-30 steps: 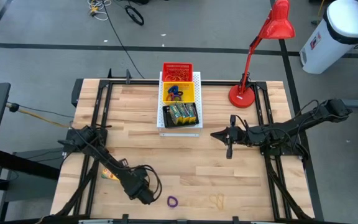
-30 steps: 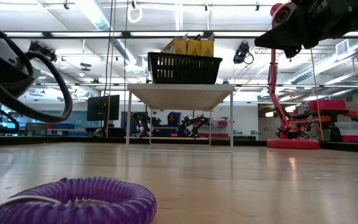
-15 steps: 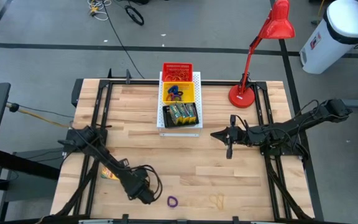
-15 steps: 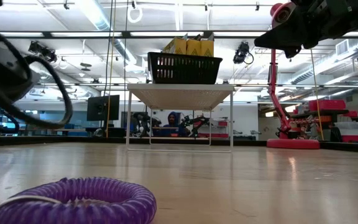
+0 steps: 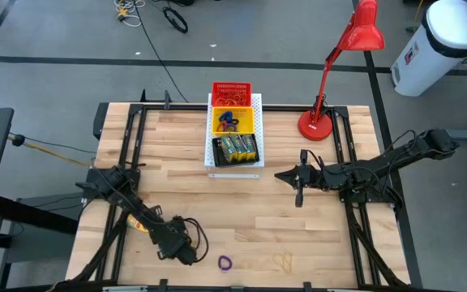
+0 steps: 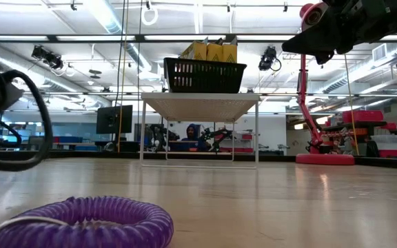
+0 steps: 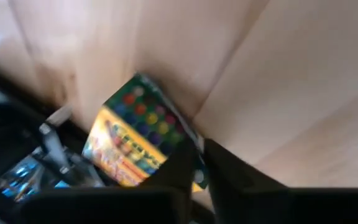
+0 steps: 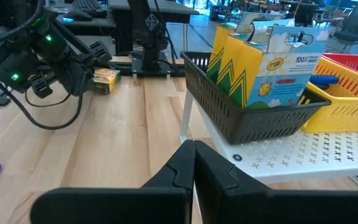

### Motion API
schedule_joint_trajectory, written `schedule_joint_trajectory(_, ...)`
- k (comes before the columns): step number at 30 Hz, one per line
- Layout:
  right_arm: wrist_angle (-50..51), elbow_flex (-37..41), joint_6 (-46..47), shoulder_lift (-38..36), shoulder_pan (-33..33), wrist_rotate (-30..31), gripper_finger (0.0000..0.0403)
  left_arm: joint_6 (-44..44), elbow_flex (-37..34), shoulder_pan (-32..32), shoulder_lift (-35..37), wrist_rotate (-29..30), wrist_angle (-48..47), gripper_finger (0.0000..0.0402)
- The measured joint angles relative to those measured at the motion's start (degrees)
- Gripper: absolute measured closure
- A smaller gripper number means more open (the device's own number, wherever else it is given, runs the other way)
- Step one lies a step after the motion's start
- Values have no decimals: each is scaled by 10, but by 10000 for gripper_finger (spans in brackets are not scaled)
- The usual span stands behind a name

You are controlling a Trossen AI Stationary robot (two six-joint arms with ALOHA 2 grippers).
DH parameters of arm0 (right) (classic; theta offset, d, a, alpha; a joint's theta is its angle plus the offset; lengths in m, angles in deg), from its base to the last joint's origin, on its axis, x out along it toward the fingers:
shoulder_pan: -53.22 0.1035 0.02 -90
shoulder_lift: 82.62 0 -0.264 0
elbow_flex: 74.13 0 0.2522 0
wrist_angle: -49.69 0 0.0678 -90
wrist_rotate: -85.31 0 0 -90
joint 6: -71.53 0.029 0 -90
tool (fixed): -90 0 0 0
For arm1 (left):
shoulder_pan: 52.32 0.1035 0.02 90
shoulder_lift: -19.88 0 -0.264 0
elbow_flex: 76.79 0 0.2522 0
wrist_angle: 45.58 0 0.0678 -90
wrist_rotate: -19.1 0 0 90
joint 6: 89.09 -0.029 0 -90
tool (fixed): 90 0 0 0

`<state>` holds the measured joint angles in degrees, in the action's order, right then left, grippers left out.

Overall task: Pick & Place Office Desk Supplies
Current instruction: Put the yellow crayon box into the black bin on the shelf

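Observation:
A small yellow-and-green crayon box (image 7: 138,134) lies near the table's left edge beside the dark rail, mostly hidden under my left arm in the high view (image 5: 139,225). My left gripper (image 7: 202,158) curls back and down at the box's corner, fingers close together. My right gripper (image 8: 193,152) hangs shut and empty above the table's right half (image 5: 282,174). A purple elastic loop (image 5: 224,262) lies flat on the wood near the front edge. Thin pale yellow rubber bands (image 5: 282,261) lie to its right. My left gripper has its two fingers closed on the corner of the crayon box nearest them (image 7: 196,177), and a strip of the box shows in the narrow gap. The fingers slant down from the table's near left side. The rest of the box lies beyond the fingertips on the table.
A white perforated board (image 5: 256,104) at the far middle carries a red, a yellow and a black basket (image 8: 253,115), the black one holding crayon boxes (image 8: 260,62). A red desk lamp (image 5: 319,126) stands to its right. Bare wood lies between the board and the front edge.
My left arm's hand has tipped and swung toward the table's left edge, and now covers more of the crayon box in the high view. In the low view its cable loop has drawn off to the left. The purple loop has stayed where it was.

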<state>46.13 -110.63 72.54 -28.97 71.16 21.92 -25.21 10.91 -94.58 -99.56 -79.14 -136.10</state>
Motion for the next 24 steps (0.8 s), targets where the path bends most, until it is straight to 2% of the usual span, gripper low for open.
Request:
schedule_joint_trajectory(3, 0, 0, 0, 0, 0, 0, 392, -5, 2, -8, 1, -5, -27, 392)
schedule_joint_trajectory(11, -1, 0, 0, 0, 0, 0, 392, 0, 43, -31, 27, 23, -110, 397)
schedule_joint_trajectory(18, 0, 0, 0, 0, 0, 0, 392, 49, 54, -58, 78, 83, -135, 398)
schedule_joint_trajectory(24, 0, 0, 0, 0, 0, 0, 392, 144, 54, -97, 141, 154, -134, 399)
